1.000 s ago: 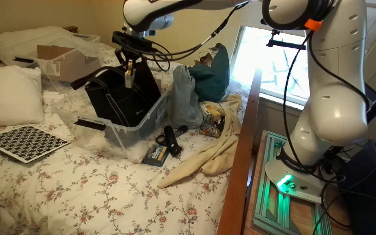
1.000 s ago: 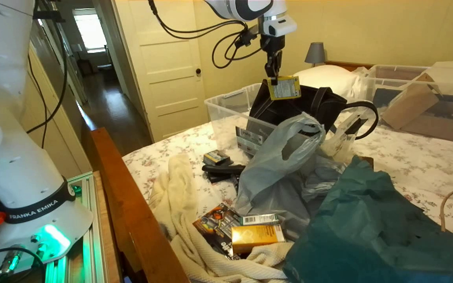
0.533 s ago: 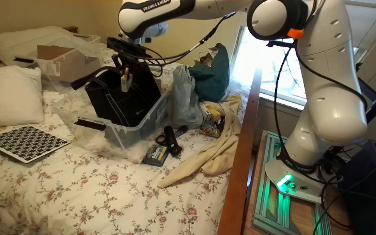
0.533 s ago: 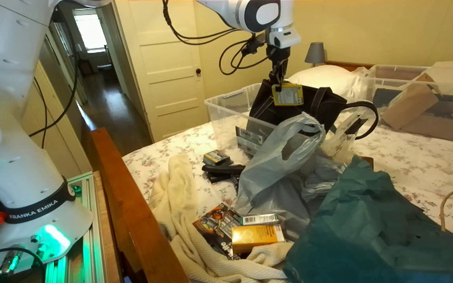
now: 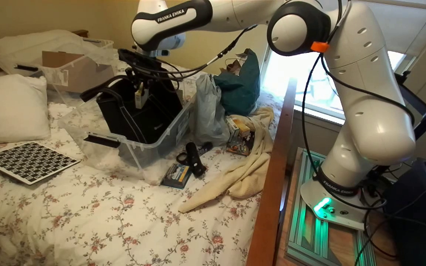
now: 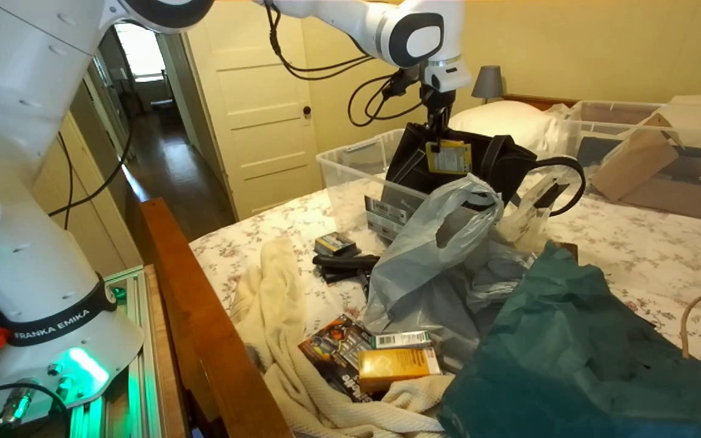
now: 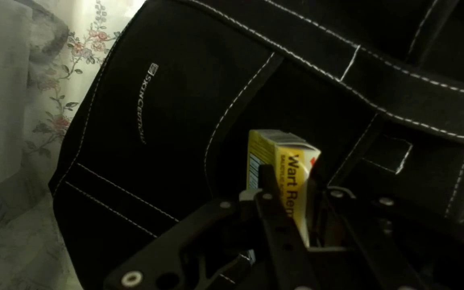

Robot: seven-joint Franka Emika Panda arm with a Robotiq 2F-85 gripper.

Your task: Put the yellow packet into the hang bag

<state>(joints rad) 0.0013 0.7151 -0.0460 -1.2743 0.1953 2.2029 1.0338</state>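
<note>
Black jaws at the end of the white robot arm (image 5: 377, 125) were clamped on the small yellow-and-white box-shaped packet (image 6: 454, 159). In the wrist view the packet lay between the two jaws, one along its broad yellow face on the left, the other along its right side; its end stuck out past their tips, and a narrow side lettered "Wart Rem" faced the camera. In an exterior view the jaws had it by the left part of its upper edge, with most of the broad face showing to their right.

In both exterior views the packet was seen in front of the black fabric bag (image 5: 142, 122), stitched in white and tilted inside a clear plastic tub (image 5: 147, 145). Whether the packet touched the bag or had passed its rim could not be told.

The tub stood on a bed (image 5: 117, 218) spread with white flower-printed cloth. In an exterior view a grey plastic bag (image 5: 210, 111) stood just to its right, and a dark green bag (image 5: 239, 88) farther right; a cream knitted cloth (image 5: 242, 175) lay nearer. To the left were a black-and-white checkered board (image 5: 30, 162), near, and a white pillow (image 5: 9, 107), farther off.
</note>
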